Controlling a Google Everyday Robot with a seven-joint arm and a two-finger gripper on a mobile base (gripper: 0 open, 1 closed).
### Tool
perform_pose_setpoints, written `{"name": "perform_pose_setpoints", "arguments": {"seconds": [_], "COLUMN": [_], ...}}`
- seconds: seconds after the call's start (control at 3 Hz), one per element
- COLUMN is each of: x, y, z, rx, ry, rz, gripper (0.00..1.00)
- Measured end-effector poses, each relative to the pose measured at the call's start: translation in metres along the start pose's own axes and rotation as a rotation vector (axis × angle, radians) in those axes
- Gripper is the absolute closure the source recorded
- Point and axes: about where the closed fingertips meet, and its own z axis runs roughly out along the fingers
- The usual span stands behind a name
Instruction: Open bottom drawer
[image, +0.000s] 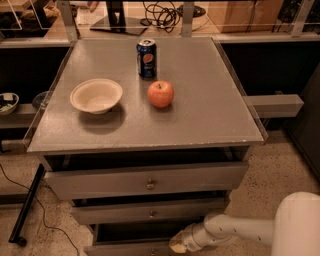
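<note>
The bottom drawer (122, 249) is cut off by the lower edge, its front partly hidden by the gripper (177, 245).

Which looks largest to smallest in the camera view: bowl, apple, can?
1. bowl
2. apple and can look alike; the can is farther, so unranked.
The gripper is at the bottom drawer front.

Just one camera here, sat up high in front of the cabinet (210, 100), pretty close and tilted down, so the drawer fronts face it. The arm (240, 229) comes in from the lower right, with the gripper (179, 245) at the frame's bottom edge, right by the bottom drawer (125, 248).
</note>
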Motion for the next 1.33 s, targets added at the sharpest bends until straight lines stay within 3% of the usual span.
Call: {"name": "perform_pose_setpoints", "arguments": {"seconds": [0.67,1.0,1.33], "x": [0.0000,0.0000,0.0000], "y": [0.0000,0.0001,0.0001], "z": [0.0000,0.0001,0.0001], "rx": [0.000,0.000,0.000], "ry": [0.000,0.000,0.000], "rz": [0.000,0.000,0.000], "gripper": [0.11,0.00,0.00]}}
